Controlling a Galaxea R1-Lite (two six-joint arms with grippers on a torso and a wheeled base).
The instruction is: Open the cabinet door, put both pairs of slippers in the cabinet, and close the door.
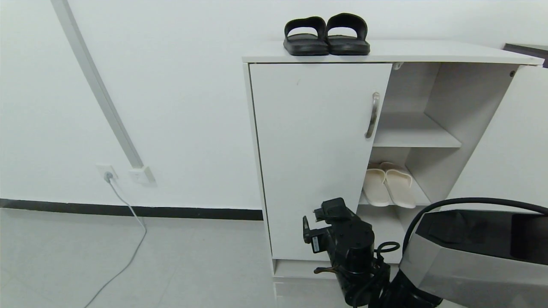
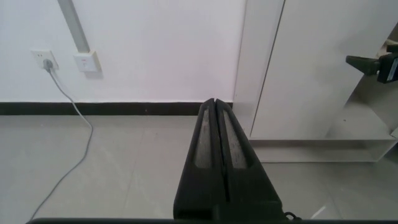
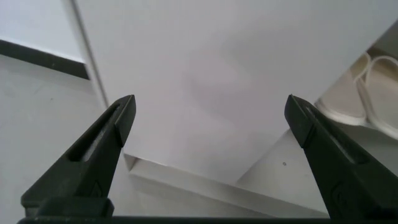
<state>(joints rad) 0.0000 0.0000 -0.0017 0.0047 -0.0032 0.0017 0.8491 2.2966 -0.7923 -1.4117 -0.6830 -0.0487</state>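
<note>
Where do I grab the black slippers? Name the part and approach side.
Probably pinch the black slippers by their touching inner strap edges, coming from the front: they sit side by side at the front of the cabinet top, straps arching up.

The head view looks forward and down from farther back, taking in most of the cabinet (image 1: 428, 51). The left wrist view sits low over the floor (image 2: 124, 168), facing the wall socket (image 2: 43, 60) and the cabinet's base. The right wrist view, close to the closed door (image 3: 217, 81), shares the white slippers (image 3: 367, 93) with the head view.
</note>
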